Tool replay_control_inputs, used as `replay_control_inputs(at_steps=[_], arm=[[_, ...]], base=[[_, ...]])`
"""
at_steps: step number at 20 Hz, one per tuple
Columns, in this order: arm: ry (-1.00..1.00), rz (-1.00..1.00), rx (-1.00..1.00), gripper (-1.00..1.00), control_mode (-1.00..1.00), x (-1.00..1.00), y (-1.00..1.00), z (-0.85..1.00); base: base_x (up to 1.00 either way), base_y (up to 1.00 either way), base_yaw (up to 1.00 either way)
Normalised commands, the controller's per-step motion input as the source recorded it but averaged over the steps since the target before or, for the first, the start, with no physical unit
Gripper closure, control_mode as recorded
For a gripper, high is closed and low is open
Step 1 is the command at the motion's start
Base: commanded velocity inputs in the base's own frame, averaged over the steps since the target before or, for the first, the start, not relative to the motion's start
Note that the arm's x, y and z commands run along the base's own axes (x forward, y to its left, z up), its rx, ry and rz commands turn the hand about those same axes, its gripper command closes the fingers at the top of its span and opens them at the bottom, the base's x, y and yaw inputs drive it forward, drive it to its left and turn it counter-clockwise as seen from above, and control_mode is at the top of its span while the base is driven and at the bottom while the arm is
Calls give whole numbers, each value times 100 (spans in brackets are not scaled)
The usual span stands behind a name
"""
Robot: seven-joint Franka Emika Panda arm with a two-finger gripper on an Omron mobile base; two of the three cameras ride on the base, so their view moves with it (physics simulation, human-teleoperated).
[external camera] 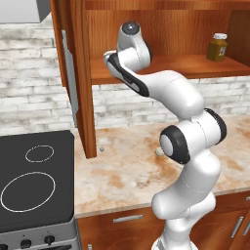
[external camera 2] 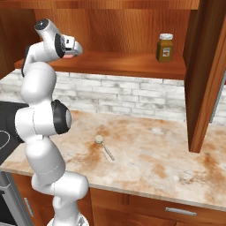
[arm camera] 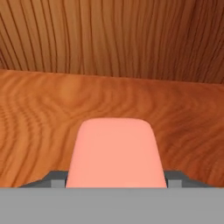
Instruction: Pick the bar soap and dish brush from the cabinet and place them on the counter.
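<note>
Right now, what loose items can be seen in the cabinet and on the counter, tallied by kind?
bar soap, pink, on the cabinet shelf between the gripper tips: 1
amber jar on the shelf: 1
dish brush on the counter: 1
Total: 3

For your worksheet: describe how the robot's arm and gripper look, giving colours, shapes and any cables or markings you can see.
The arm is glossy white, built of rounded, bulbous segments joined by dark round joint caps. A dark band runs along the forearm. No cables or markings are visible. The gripper shows as two small grey finger tips in the hand view.
</note>
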Motion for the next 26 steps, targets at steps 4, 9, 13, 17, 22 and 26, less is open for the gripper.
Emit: replay_control_inputs(at_steps=[4,9,13,17,22,26], arm=[[0,0,2,100,-100,-13,0,29],[0,0,4,100,-100,-22,0,24],[-1,3,1,100,-100,-45,0,0],[-2,2,1,100,-100,-53,0,0],[-2,1,2,100,-100,-62,-5,0],[0,1,2,100,-100,-62,-9,0]], base=[[0,0,0],[0,0,0],[0,0,0],[0,0,0],[0,0,0],[0,0,0]])
